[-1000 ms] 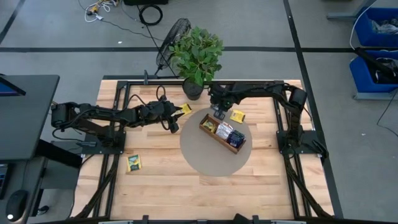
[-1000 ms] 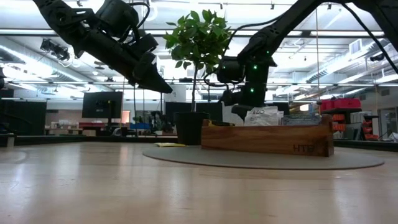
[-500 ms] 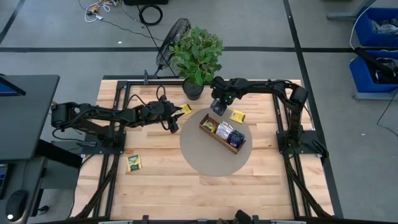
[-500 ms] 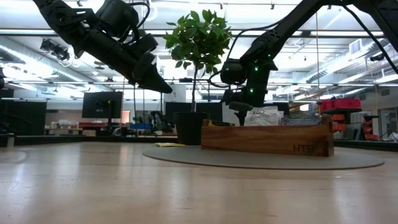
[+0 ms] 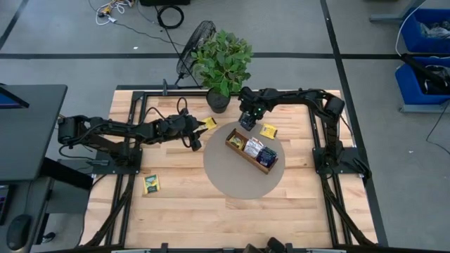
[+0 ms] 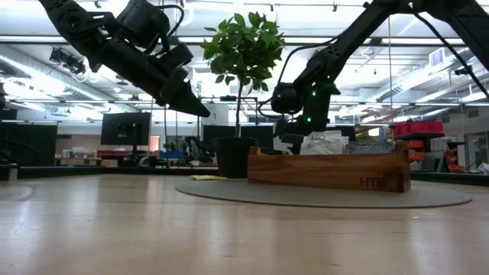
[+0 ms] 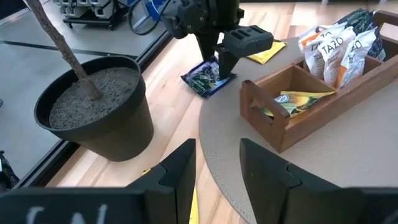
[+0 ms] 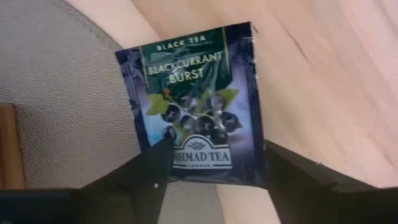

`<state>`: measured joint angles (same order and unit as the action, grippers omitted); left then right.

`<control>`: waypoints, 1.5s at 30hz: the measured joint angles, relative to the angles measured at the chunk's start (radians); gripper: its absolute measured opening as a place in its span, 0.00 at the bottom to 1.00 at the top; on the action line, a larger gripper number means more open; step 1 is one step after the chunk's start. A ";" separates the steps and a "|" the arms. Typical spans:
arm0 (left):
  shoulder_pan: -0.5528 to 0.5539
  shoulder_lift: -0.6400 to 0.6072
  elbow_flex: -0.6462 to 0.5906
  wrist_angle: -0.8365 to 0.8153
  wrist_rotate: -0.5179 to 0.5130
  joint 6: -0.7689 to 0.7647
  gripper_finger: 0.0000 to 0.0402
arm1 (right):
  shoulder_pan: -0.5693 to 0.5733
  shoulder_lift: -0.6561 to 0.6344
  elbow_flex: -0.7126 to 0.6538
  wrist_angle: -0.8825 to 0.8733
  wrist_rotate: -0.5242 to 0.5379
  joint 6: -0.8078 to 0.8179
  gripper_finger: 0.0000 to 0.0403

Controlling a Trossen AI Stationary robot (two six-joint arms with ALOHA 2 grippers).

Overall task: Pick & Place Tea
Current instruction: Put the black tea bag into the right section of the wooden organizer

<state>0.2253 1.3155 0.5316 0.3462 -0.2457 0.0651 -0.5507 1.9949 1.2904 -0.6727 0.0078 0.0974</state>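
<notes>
Right claw (image 7: 222, 62) spread wide, gripping nothing, straddling a dark blue tea packet (image 8: 198, 106) lying flat — half on the round mat (image 5: 225, 176), half on the wooden surface (image 5: 190, 204). Left claw (image 7: 217, 163) partly open, empty.

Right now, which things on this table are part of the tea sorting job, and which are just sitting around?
Job:
dark blue blackcurrant tea packet under the open right gripper
yellow tea packets on the wooden tabletop
long brown wooden box holding packets
left gripper, waiting, jaws apart

Lying about:
potted green plant
round grey mat
</notes>
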 joint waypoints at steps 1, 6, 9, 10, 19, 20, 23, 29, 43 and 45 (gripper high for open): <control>0.000 0.000 0.000 0.000 0.005 0.000 0.33 | 0.000 0.001 0.000 0.004 -0.004 -0.001 0.59; 0.000 0.000 0.000 0.002 0.014 0.000 0.33 | 0.002 -0.005 -0.002 0.007 -0.008 -0.004 0.39; 0.000 0.000 0.000 0.002 0.014 0.000 0.33 | 0.002 -0.011 -0.004 -0.004 -0.005 -0.009 0.25; 0.000 0.000 0.000 0.002 0.014 0.000 0.33 | 0.002 -0.015 -0.004 -0.004 -0.004 -0.009 0.20; 0.001 0.000 0.000 0.015 0.014 0.000 0.33 | 0.005 -0.053 -0.006 -0.018 0.007 -0.017 0.06; 0.001 0.000 0.000 0.015 0.014 0.000 0.33 | 0.007 -0.059 -0.006 -0.028 0.007 -0.015 0.07; 0.000 0.000 0.000 0.016 0.014 -0.001 0.33 | 0.020 -0.076 -0.006 -0.054 0.009 -0.014 0.07; 0.000 0.000 0.000 0.030 0.014 -0.027 0.33 | 0.071 -0.120 -0.006 -0.080 0.068 -0.007 0.03; -0.007 0.000 0.000 0.054 0.014 -0.120 0.33 | 0.254 -0.284 -0.006 -0.099 0.165 0.051 0.03; -0.015 0.000 0.000 0.054 0.014 -0.128 0.33 | 0.291 -0.296 -0.005 -0.091 0.166 0.061 0.03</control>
<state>0.2106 1.3152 0.5316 0.3999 -0.2317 -0.0632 -0.2600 1.6987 1.2854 -0.7634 0.1736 0.1583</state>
